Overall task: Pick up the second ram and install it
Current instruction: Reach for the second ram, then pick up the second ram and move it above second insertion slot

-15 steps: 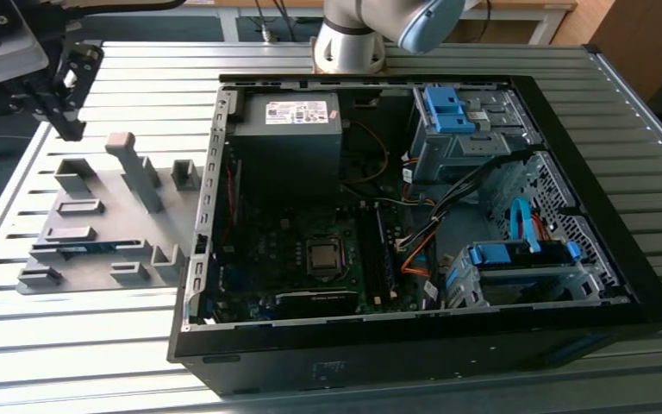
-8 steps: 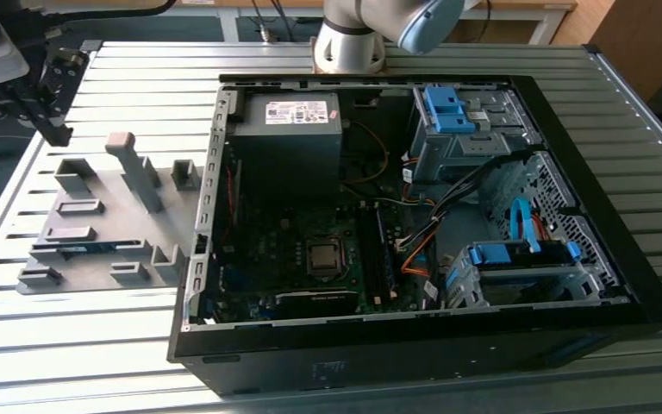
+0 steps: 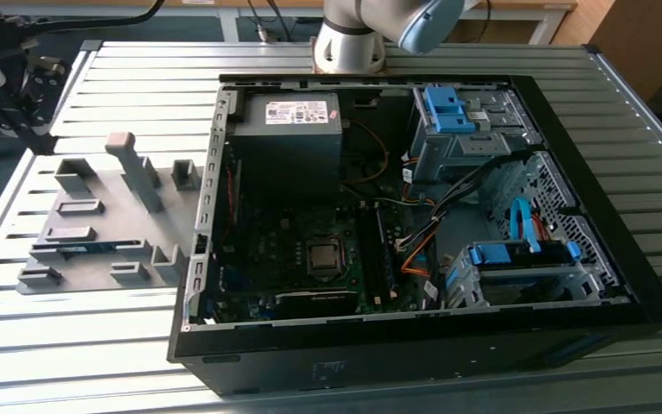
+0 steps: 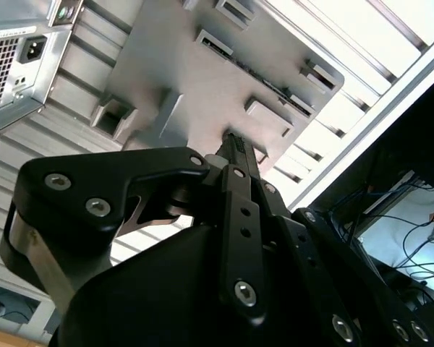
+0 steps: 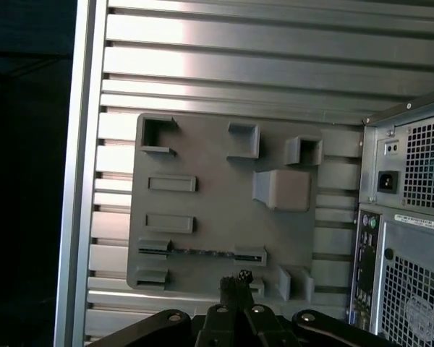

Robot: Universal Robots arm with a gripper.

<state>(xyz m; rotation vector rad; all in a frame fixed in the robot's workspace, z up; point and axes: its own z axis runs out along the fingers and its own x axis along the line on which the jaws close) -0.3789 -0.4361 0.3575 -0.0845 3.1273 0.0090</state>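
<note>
Slatted metal worktop (image 3: 32, 345). Exterior view's left: grey fixture (image 3: 113, 226), ram (image 3: 78, 249) standing on edge in its slots. Exterior view's right: open case (image 3: 446, 341), just beside fixture. First wrist view: jaws clenched, empty, hanging over fixture, apart from ram (image 5: 202, 252).

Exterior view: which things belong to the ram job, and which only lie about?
Job: second ram in the grey fixture, gripper, motherboard.
Lying about: power supply, drive cage, orange cables.
</note>
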